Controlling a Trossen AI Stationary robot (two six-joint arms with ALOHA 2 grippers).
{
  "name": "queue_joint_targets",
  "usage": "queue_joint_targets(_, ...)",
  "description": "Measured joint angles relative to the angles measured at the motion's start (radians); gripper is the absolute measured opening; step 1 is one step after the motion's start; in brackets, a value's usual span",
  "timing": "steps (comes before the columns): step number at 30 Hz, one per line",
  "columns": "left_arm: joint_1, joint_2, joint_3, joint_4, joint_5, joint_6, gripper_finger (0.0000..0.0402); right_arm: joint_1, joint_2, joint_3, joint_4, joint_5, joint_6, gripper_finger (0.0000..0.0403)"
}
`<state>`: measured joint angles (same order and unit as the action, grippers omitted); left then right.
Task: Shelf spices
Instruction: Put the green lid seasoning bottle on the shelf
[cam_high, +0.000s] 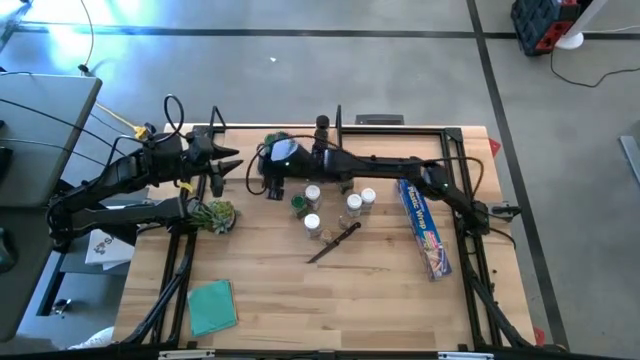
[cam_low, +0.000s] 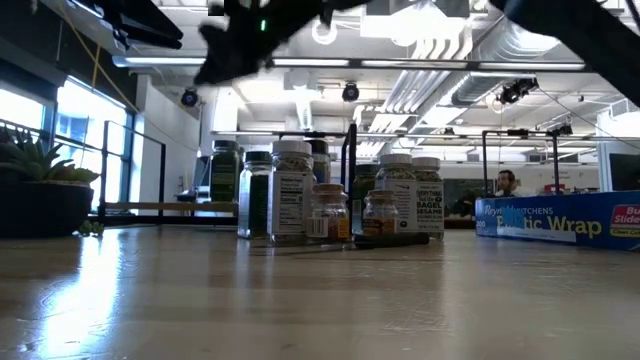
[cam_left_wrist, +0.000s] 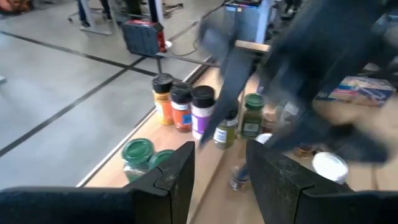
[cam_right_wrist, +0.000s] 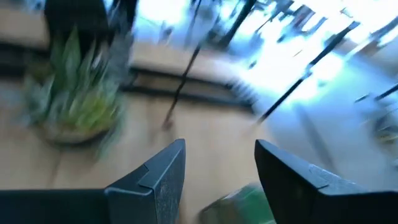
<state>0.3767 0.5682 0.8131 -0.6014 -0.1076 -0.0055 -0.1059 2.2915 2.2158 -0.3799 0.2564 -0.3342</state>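
Observation:
Several spice jars (cam_high: 313, 194) stand in a loose group on the table's middle; in the low view they show as a cluster (cam_low: 292, 190). More jars with black and green caps (cam_left_wrist: 181, 106) stand in a row along the far edge. The shelf shows by a pale plank end (cam_left_wrist: 252, 45) and a black upright rod (cam_high: 338, 118) at the far edge, mostly hidden under the arms. My right gripper (cam_high: 270, 186) is open and raised left of the group, with only a blurred green thing (cam_right_wrist: 239, 204) in the gap. My left gripper (cam_left_wrist: 221, 171) is open and empty at the far left.
A dark-handled knife (cam_high: 335, 243) lies near the jars. A long blue wrap box (cam_high: 425, 228) lies at the right. A potted plant (cam_high: 213, 215) stands at the left and a green cloth (cam_high: 212, 305) near the front left corner.

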Motion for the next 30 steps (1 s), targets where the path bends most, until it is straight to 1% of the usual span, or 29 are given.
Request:
queue_joint_targets(3,0.000,0.000,0.000,0.001,-0.023,-0.001,0.0140,0.006,-0.056,0.022,0.021,0.053,-0.038,0.0187)
queue_joint_targets(7,0.000,0.000,0.000,-0.001,-0.030,-0.016,0.0140,0.006,-0.106,0.031,0.036,0.057,-0.030,0.0187)
queue_joint_targets(15,0.000,0.000,0.000,-0.005,-0.030,-0.017,0.0140,0.036,-0.163,0.030,-0.040,0.085,-0.025,0.0187)
queue_joint_targets(22,0.000,0.000,0.000,-0.004,-0.030,-0.017,0.0140,0.084,-0.176,0.030,-0.059,0.084,-0.025,0.0187)
queue_joint_targets(26,0.000,0.000,0.000,-0.003,-0.030,-0.017,0.0140,0.097,-0.174,0.029,-0.059,0.029,-0.048,0.0188)
queue_joint_targets(30,0.000,0.000,0.000,-0.003,-0.030,-0.017,0.0140,0.104,-0.171,0.029,-0.064,0.019,-0.040,0.0188)
